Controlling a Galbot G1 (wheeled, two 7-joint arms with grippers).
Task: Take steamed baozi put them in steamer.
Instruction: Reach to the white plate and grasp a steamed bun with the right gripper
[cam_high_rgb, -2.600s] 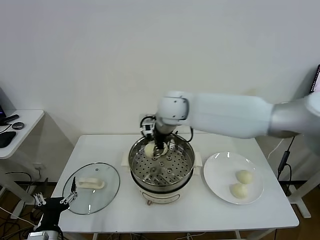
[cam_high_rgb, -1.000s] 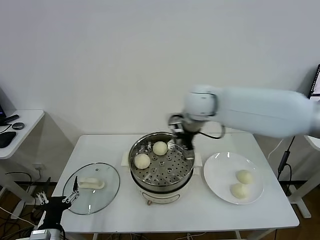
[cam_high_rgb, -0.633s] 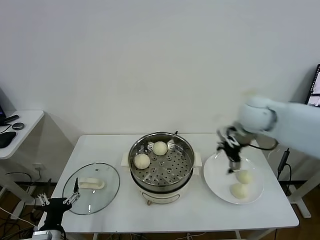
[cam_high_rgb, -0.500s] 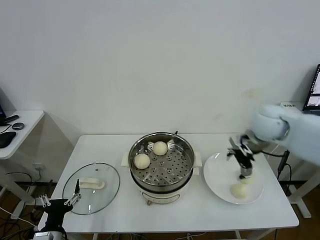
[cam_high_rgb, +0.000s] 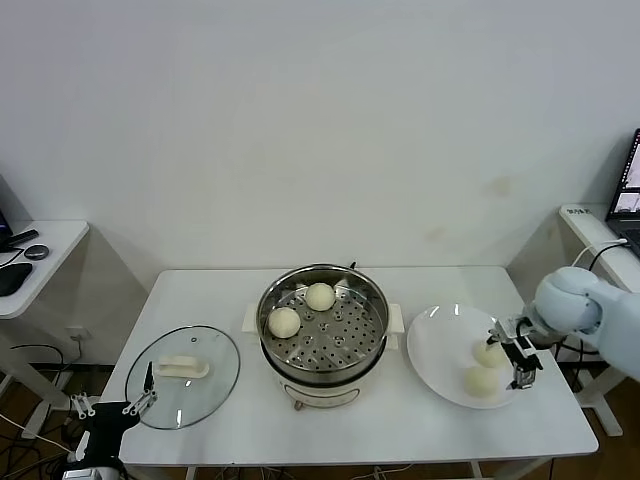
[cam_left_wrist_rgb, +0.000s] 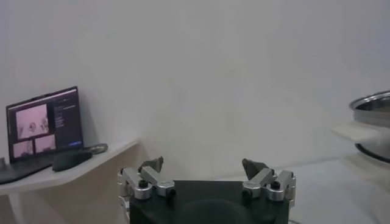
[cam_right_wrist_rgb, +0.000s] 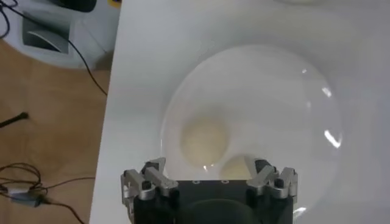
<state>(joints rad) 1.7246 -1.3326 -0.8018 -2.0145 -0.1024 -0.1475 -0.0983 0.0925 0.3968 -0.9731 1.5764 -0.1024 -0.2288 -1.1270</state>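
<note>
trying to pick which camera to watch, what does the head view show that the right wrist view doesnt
Only the head view shows the steamer with two buns already on its tray, the glass lid lying on the table to its left, and the left gripper, open, low by the table's front left corner.

Both views show the floor beside the table, with cables on it.

Both show the white plate with two buns on it, and the right gripper, open, over the plate's right edge.

The right claw (cam_right_wrist_rgb: 209, 176) partly hides one baozi (cam_right_wrist_rgb: 239, 168).
</note>
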